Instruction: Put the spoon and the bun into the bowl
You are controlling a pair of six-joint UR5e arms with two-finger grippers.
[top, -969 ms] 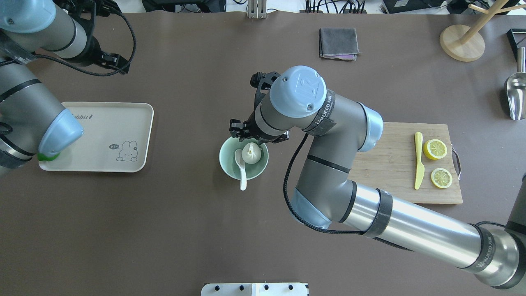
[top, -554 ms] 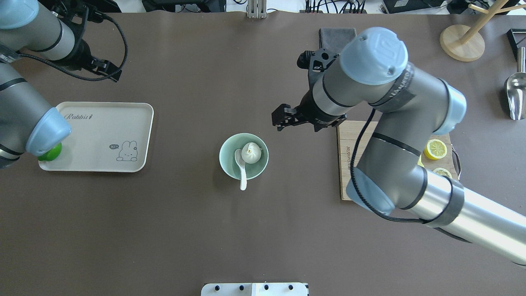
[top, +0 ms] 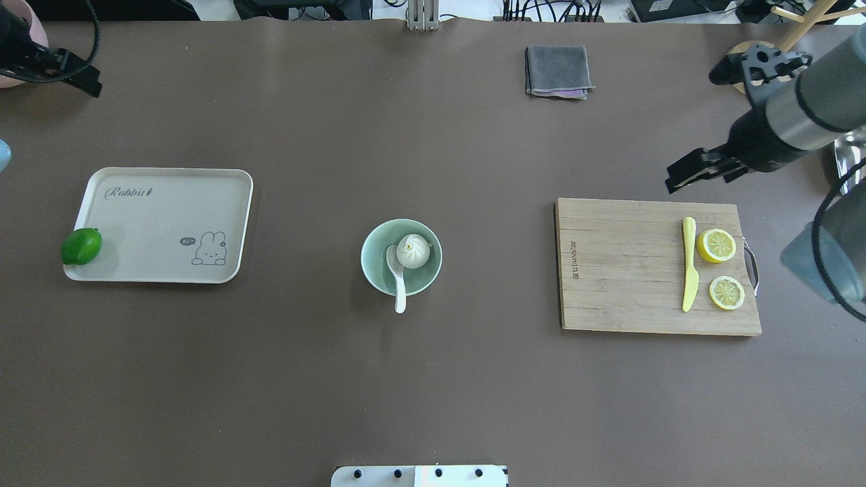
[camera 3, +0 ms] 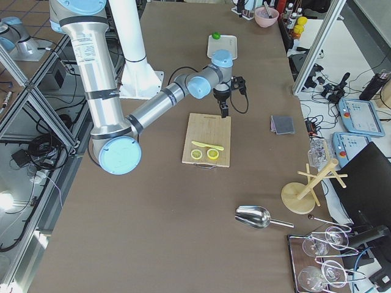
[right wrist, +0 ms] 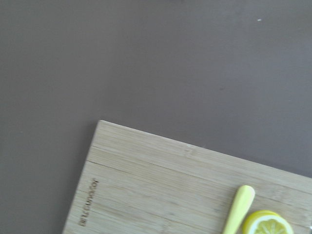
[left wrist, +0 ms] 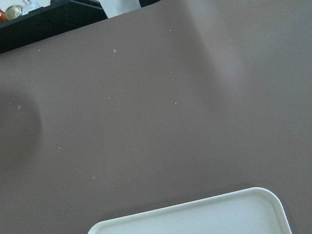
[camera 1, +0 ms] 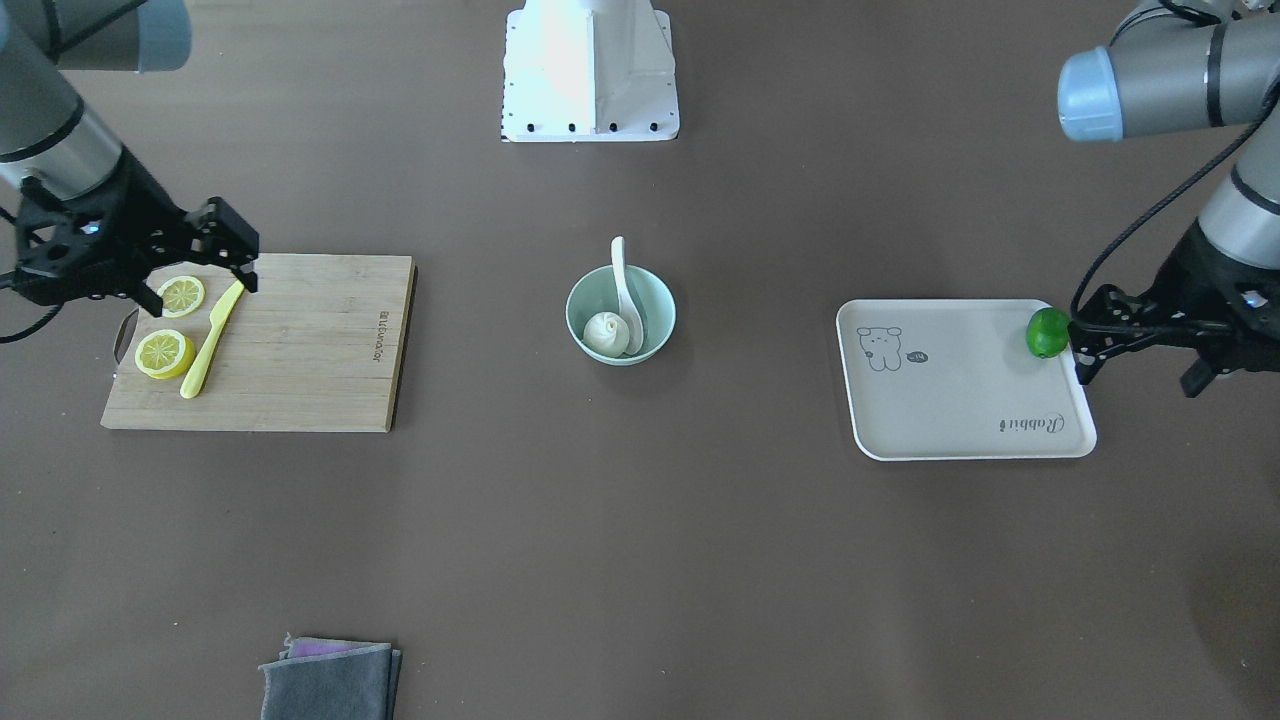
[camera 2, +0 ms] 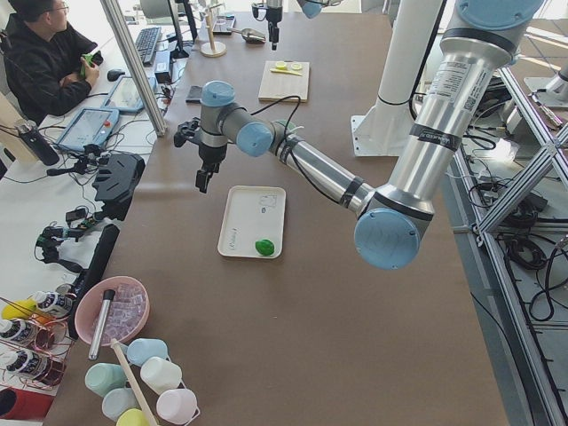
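Mint-green bowl (top: 369, 251) at mid-worktop (top: 433, 392), holding the bun (top: 413, 251) and the scoop of the spoon (top: 398, 276), whose handle leans out over the rim toward the robot. You may judge both placements done, with nothing visibly left. Right pincer (camera 1: 200, 285), spread and empty, hovers by the cutting board (top: 622, 270). Left pincer (camera 1: 1082, 350), likewise spread and empty, hangs out past the tray (top: 169, 203).
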